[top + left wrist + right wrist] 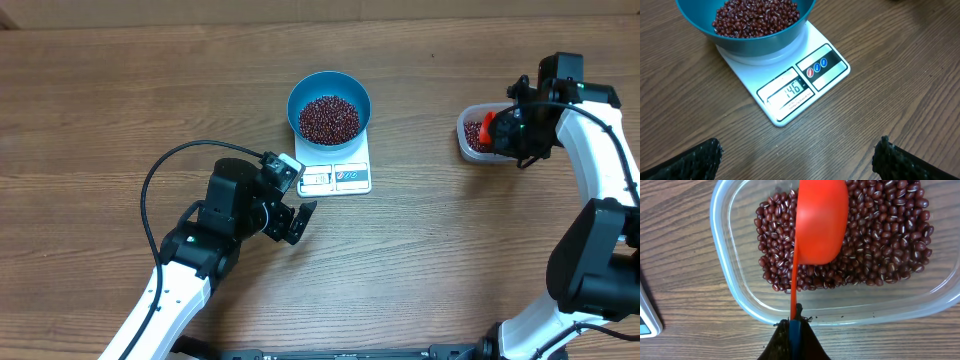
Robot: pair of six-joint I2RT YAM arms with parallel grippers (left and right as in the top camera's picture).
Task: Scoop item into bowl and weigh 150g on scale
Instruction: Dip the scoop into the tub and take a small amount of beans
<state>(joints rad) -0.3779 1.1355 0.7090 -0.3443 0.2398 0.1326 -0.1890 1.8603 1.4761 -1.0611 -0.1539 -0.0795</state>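
Note:
The blue bowl holds a heap of red-brown beans and stands on the white scale. In the left wrist view the bowl covers the scale's far part and the scale shows 146 on its display. My left gripper hovers open just in front of the scale, nothing between its fingers. My right gripper is shut on the handle of an orange-red scoop, which hangs turned on its side over the beans in the clear tub.
Wood-grain table all round. The clear tub sits at the right, about a bowl's width from the scale. The left arm's black cable loops over the table left of the scale.

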